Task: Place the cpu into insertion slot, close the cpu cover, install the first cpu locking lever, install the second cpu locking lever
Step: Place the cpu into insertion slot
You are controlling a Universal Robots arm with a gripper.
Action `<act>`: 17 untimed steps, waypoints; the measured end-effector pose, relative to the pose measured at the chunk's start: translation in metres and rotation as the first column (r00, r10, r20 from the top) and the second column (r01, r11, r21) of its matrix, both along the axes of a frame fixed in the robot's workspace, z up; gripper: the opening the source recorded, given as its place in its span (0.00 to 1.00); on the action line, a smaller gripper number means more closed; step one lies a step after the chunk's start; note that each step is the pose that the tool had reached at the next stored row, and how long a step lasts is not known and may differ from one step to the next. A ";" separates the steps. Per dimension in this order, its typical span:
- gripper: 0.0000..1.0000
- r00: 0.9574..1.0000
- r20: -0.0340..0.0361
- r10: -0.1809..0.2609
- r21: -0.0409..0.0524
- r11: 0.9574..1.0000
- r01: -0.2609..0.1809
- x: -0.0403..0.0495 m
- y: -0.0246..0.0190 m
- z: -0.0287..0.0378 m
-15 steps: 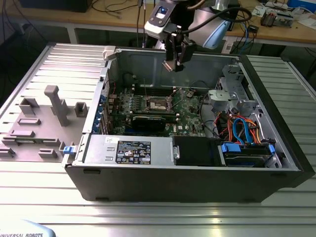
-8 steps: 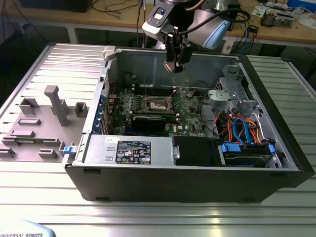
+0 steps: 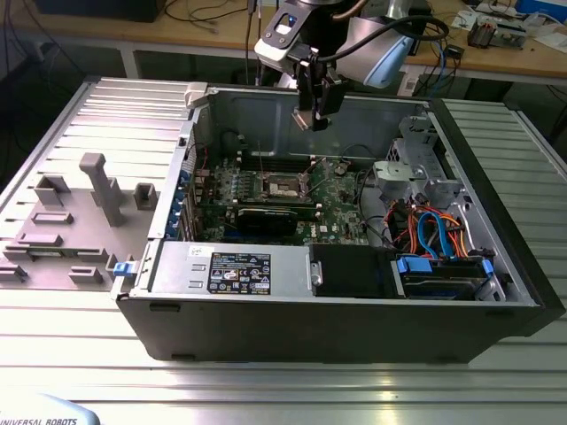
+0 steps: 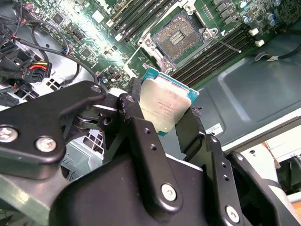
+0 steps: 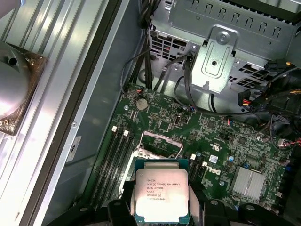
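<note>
While the gripper squeezes the cpu over the open slot, it should go down flat and slow.

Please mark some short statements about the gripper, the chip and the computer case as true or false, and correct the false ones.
1. The gripper is shut on the chip. True.
2. The chip sits in the socket. False: the socket is empty, and in both wrist views the chip is held between the fingers above the board.
3. The computer case lies open, with the green board in sight. True.
4. The gripper hangs over the coloured cables at the exterior view's right. False: in the exterior view it hangs above the board, near the socket.
</note>
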State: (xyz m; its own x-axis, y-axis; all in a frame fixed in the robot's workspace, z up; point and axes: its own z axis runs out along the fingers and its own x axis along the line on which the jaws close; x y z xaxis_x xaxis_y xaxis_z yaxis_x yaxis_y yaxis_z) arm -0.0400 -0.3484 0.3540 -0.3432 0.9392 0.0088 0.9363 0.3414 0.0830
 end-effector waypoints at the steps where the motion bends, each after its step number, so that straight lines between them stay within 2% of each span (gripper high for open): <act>1: 0.54 1.000 0.000 0.000 0.000 1.000 0.000 0.0000 0.0000 0.0000; 11: 0.54 1.000 0.000 -0.014 0.000 1.000 0.014 0.0000 0.0000 0.0000; 17: 0.54 0.997 0.000 -0.072 0.000 0.997 0.072 0.0000 0.0000 -0.0002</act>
State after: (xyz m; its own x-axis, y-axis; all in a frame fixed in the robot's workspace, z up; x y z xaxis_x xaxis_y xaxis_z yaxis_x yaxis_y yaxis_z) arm -0.0399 -0.3484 0.3538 -0.2748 0.9615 0.0088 0.9584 0.2731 0.0830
